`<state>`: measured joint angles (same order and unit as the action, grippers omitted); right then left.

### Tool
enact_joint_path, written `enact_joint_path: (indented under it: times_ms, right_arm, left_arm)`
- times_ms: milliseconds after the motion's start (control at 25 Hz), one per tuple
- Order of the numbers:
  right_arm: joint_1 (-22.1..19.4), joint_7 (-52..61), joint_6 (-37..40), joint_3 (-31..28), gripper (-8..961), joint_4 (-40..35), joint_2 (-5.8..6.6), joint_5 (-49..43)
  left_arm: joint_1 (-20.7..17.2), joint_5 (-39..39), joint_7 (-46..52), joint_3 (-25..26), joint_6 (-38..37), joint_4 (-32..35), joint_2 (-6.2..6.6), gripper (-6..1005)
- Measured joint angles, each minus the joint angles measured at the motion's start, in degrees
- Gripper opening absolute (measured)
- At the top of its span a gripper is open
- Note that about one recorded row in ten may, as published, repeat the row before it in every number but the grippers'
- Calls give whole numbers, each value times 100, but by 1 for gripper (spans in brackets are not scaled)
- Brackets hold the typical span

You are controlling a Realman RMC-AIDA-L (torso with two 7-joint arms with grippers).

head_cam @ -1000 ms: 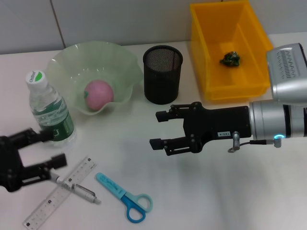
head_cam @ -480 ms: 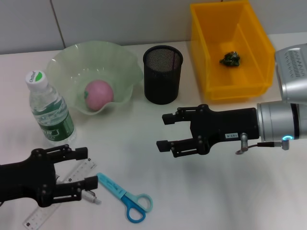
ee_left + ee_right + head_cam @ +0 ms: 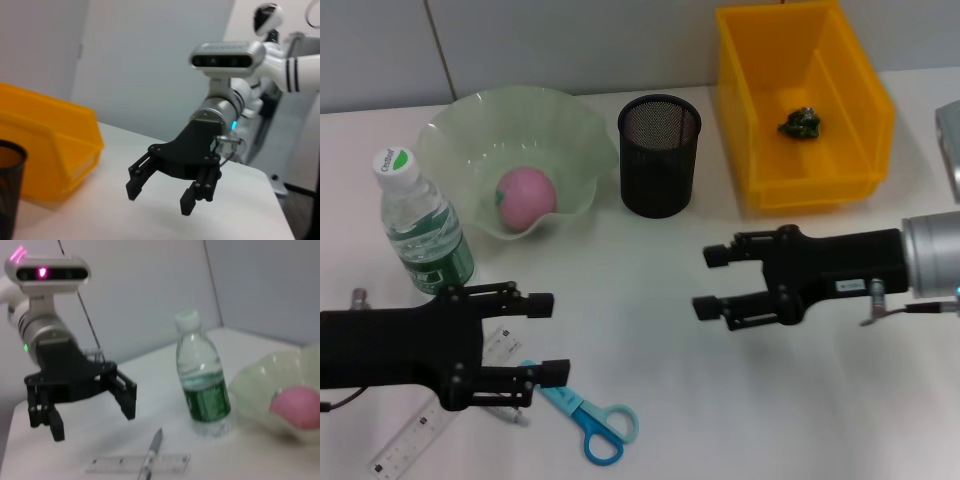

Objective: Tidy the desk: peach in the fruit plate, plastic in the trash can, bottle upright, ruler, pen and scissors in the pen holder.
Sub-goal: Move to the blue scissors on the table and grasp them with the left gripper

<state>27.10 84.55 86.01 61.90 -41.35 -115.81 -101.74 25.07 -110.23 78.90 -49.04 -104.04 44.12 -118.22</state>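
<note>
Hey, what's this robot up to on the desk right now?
It is tidying a desk. The peach sits in the fruit plate, the plastic in the yellow bin, and the bottle stands upright. The left gripper, jaws open, hovers over the pen and ruler beside the scissors. The right gripper hangs open and empty.

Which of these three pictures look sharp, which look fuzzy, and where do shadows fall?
Head view: crisp, evenly lit, with faint shadows on the table beneath the open left hand and open right hand. Left wrist view: right hand fairly clear, yellow bin softer. Right wrist view: fuzzy overall, bottle and peach blurred.
</note>
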Motion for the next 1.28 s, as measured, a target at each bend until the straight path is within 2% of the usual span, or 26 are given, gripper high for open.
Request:
enact_joint_path:
  times_ms: [40, 80, 120, 240, 320, 360, 400, 440, 520, 560, 600, 640, 720, 800, 840, 960, 1000, 1040, 1200, 1280]
  right_arm:
    - [28, 233, 157, -68, 767, -42, 86, -223]
    - [28, 233, 157, -68, 767, -42, 86, -223]
    - [78, 440, 340, -204, 767, -79, 154, -461]
    - [141, 638, 611, -436, 767, -139, 212, -707]
    - [172, 746, 739, -520, 767, -170, 252, -774]
    - [187, 801, 782, -535, 767, -187, 270, -789]
    - [187, 801, 782, -535, 767, -187, 270, -789]
    - [220, 975, 829, -541, 767, -260, 308, -835]
    - [265, 1122, 843, -554, 767, -307, 333, -910]
    - [292, 1187, 845, -568, 767, -314, 345, -958]
    - [292, 1187, 845, -568, 767, -314, 345, -958]
    - [372, 1312, 846, -592, 767, -316, 373, -1032]
    - [445, 1415, 847, -592, 767, -309, 395, -1073]
    - [475, 1458, 848, -592, 767, -307, 402, -1087]
    - [535, 1521, 846, -594, 767, -310, 422, -1106]
    - [607, 1604, 840, -596, 766, -308, 452, -1108]
    - [607, 1604, 840, -596, 766, -308, 452, -1108]
    - [649, 1667, 839, -597, 766, -308, 457, -1110]
    - [697, 1741, 834, -599, 766, -312, 459, -1117]
    - [727, 1788, 792, -600, 766, -272, 467, -1121]
  left_arm:
    - [104, -28, 111, -199, -1, 143, 13, 781]
    - [104, -28, 111, -199, -1, 143, 13, 781]
    - [104, -28, 111, -199, -1, 143, 13, 781]
    - [373, -298, 412, -745, 15, 965, -4, 781]
    - [440, -354, 475, -847, 11, 1130, -7, 781]
    - [611, -488, 593, -995, 2, 1420, -6, 781]
    - [611, -488, 593, -995, 2, 1420, -6, 781]
    - [804, -710, 701, -1079, -4, 1640, -8, 781]
    - [907, -870, 741, -1115, -5, 1719, -12, 780]
    - [1155, -1194, 757, -1216, -3, 1826, -22, 780]
    - [1155, -1194, 757, -1216, -3, 1826, -22, 780]
    - [1334, -1410, 675, -1349, 15, 1888, -27, 780]
    - [1439, -1616, 554, -1539, 59, 2019, -31, 780]
    - [1464, -1719, 492, -1669, 99, 2134, -36, 780]
    - [1484, -1850, 393, -2018, 189, 2389, -45, 780]
    - [1497, -1999, 297, -2484, 312, 2693, -48, 780]
    - [1497, -1999, 297, -2484, 312, 2693, -48, 779]
    - [1514, -2133, 242, -2739, 386, 2842, -50, 779]
    - [1558, -2266, 142, -3031, 434, 2981, -56, 779]
    - [1627, -2449, 61, -3347, 492, 3059, -63, 779]
